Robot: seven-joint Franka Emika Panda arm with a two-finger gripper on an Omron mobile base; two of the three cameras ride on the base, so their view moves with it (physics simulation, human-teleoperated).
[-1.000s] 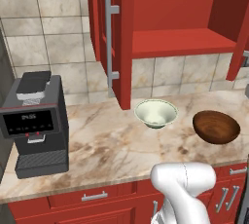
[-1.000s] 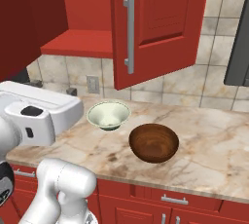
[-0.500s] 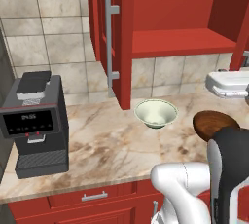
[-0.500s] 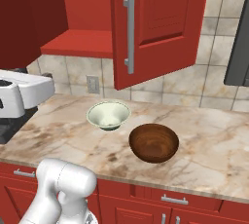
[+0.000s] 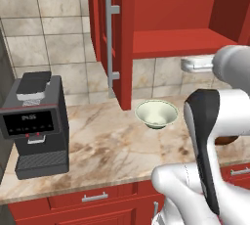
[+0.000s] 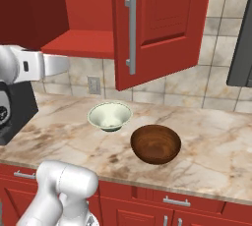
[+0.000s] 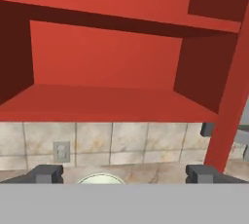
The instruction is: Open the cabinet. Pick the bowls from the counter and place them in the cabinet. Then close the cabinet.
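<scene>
The cabinet [image 5: 180, 9] stands open, its left door [image 5: 122, 38] and right door [image 6: 157, 23] swung out over the counter [image 5: 107, 146]. Its red shelf [image 7: 102, 103] is bare. The cream-green bowl [image 5: 156, 114] [image 6: 110, 116] sits on the counter below the shelf. To its right rests the brown wooden bowl [image 6: 155, 143]; in the left base view my arm hides all but a sliver of it [image 5: 225, 141]. My white hand [image 5: 197, 64] [image 6: 49, 66] hovers level with the cabinet's bottom edge, in front of the cream bowl and higher. My gripper [image 7: 125, 175] faces the cabinet, open and holding nothing.
A black coffee machine [image 5: 34, 121] stands at the counter's left end. A dark appliance [image 6: 241, 48] hangs at the right. A wall outlet [image 6: 93, 85] sits on the tiled backsplash. Red base cabinets with short handles [image 6: 176, 201] run under the counter.
My arm has swung up from low in front of the counter. The hand has risen to the cabinet's bottom edge and moved in front of the cabinet, short of the cream bowl. The bowls and doors have not moved.
</scene>
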